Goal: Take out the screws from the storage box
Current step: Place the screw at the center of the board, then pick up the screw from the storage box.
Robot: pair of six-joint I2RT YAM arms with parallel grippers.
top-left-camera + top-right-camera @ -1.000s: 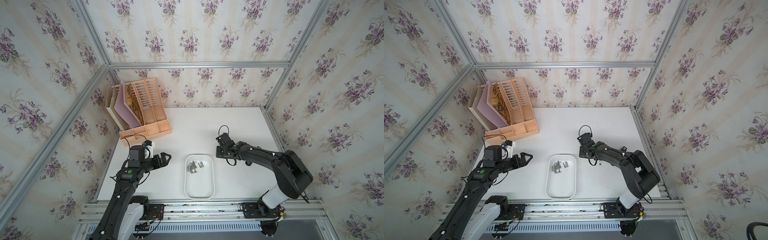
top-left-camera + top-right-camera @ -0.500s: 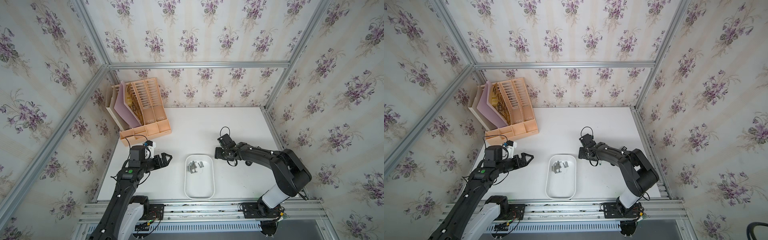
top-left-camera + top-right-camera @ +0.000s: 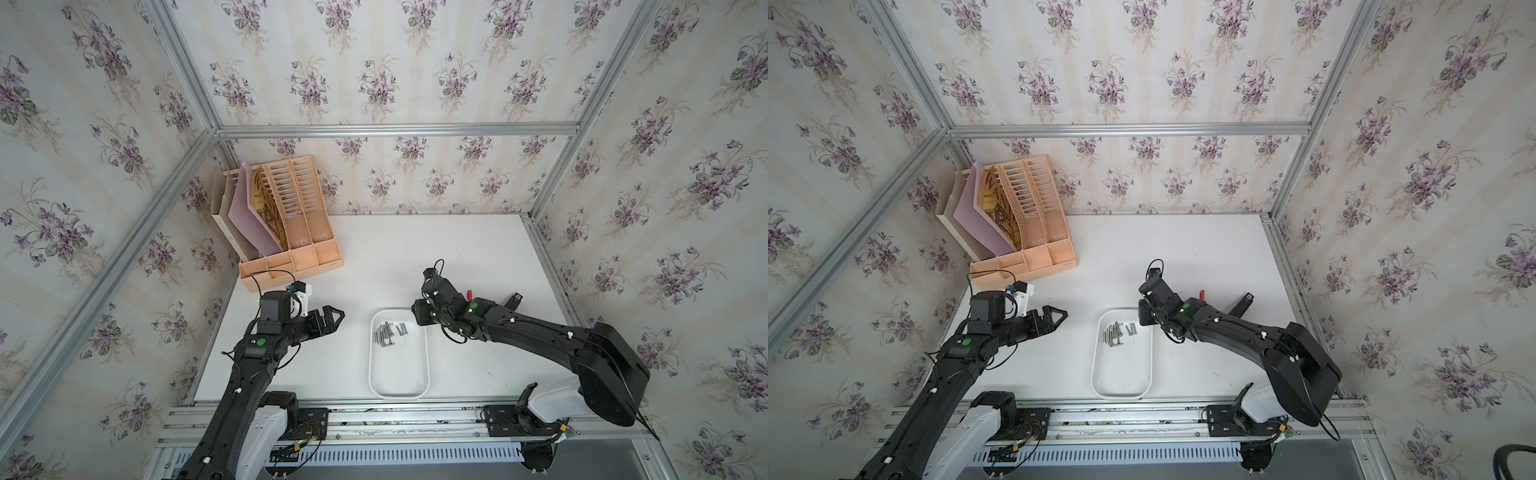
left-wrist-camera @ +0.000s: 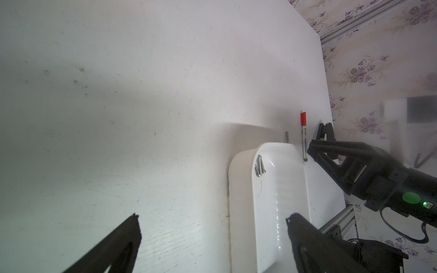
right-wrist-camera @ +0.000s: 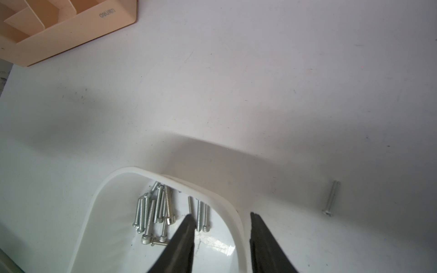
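Screws [image 3: 388, 332] lie bunched at the upper end of the storage box [image 3: 399, 374], which sits low and centre in both top views. A stray screw [image 5: 331, 198] lies out on the table [image 3: 457, 249], apart from the box. They look light, stiff and smooth, so I judge they will roll or squirt out of a careless pinch, and the slick plastic floor gives no help. The best hold is across a shaft near its middle, starting with the few lying slightly apart from the bunch, nearest the right gripper [image 5: 221, 215]. Its jaws stand partly spread and empty, one finger over the box and one outside its rim. The left gripper [image 4: 212, 215] hangs spread wide, holding nothing, left of the box in the top views.
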